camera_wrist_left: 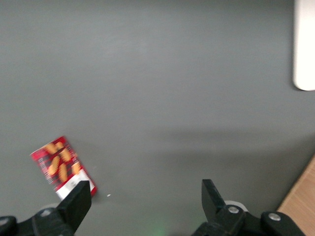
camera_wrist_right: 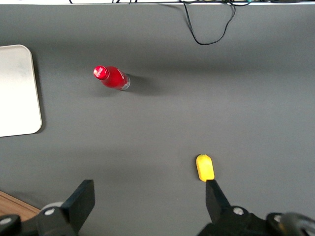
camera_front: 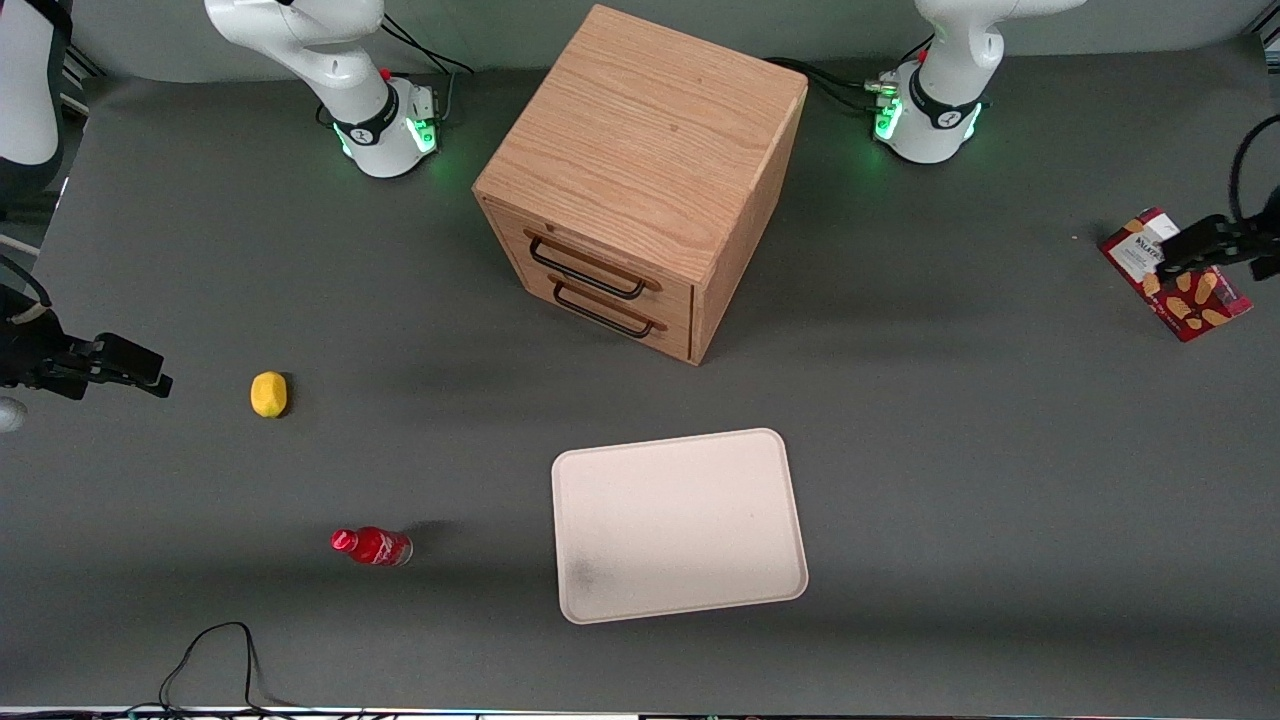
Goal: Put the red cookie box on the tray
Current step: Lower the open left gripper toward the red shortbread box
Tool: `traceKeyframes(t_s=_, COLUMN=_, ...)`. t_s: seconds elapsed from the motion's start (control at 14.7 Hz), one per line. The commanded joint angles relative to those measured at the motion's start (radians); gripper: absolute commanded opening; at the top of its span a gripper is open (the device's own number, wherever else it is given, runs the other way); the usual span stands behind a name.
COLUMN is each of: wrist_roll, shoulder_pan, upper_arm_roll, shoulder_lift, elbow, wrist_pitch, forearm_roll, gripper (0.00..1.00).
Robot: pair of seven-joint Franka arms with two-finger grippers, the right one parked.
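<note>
Wooden drawer cabinet (camera_front: 640, 175) mid-table, handles facing the front camera; pale cream tray (camera_front: 678, 525) nearer that camera, bare, well apart from the box. Red cookie box (camera_front: 1176, 275) flat on the grey table (camera_front: 950, 420) at the working arm's end, label side up, with the gripper (camera_wrist_left: 146, 201) above it, fingers (camera_wrist_left: 78, 199) spread wide, gripping nothing. Red bottle (camera_front: 371, 546) and yellow lemon-like object (camera_front: 268, 393) toward the parked arm's end.

Grey table (camera_front: 950, 480) with tray (camera_front: 770, 520), cabinet (camera_front: 640, 150)
</note>
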Motion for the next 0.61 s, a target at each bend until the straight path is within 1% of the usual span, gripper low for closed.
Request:
traceKeyframes(t_s=0.0, wrist_roll=-0.010, shoulder_pan=0.004, upper_arm_roll=0.137, shoulder_lift=0.006, elbow=-0.057, wrist_pitch=0.005, forearm_roll=0.014, gripper=1.00)
traceKeyframes(t_s=0.07, wrist_roll=-0.012, shoulder_pan=0.013, upper_arm_roll=0.184, shoulder_lift=0.012, elbow=-0.078, wrist_pitch=0.028, forearm_roll=0.023, gripper=1.00)
traceKeyframes(t_s=0.2, wrist_roll=-0.021, shoulder_pan=0.016, upper_arm_roll=0.278, shoulder_lift=0.024, elbow=-0.144, wrist_pitch=0.129, forearm_roll=0.075, gripper=1.00)
traceKeyframes(t_s=0.34, wrist_roll=-0.076, shoulder_pan=0.020, upper_arm_roll=0.364, shoulder_lift=0.027, elbow=-0.257, wrist_pitch=0.241, forearm_roll=0.080, gripper=1.00)
traceKeyframes(t_s=0.55, wrist_roll=-0.069, shoulder_pan=0.034, upper_arm_roll=0.474, shoulder_lift=0.064, elbow=-0.472, wrist_pitch=0.549, forearm_roll=0.080, gripper=1.00)
